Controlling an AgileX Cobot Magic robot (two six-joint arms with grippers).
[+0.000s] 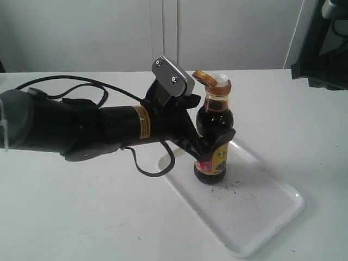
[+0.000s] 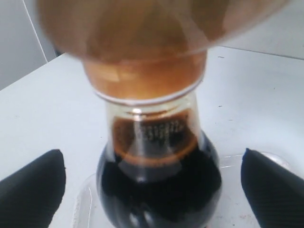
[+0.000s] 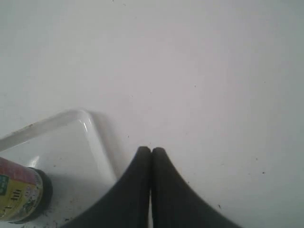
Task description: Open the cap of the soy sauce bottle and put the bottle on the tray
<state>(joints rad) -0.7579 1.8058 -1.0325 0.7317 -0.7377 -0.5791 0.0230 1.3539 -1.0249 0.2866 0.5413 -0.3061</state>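
Note:
The soy sauce bottle (image 1: 212, 117) stands upright on the white tray (image 1: 255, 212), near its far left end. Its orange-tan cap (image 1: 217, 85) is flipped open, the lid tilted back to the left and the white spout showing. My left gripper (image 1: 215, 142) is open around the bottle's body. In the left wrist view its black fingers (image 2: 33, 185) stand well off either side of the dark bottle (image 2: 159, 175), under the blurred cap (image 2: 147, 76). My right gripper (image 3: 152, 151) is shut on nothing, above the table just beyond the tray's corner (image 3: 90, 133). The bottle's label (image 3: 19, 194) shows there.
The left arm (image 1: 81, 128) and its cables lie across the left of the white table. The right arm's dark body (image 1: 321, 43) hangs at the top right. Dark specks dot the tray's middle (image 1: 234, 189). A white wall stands behind.

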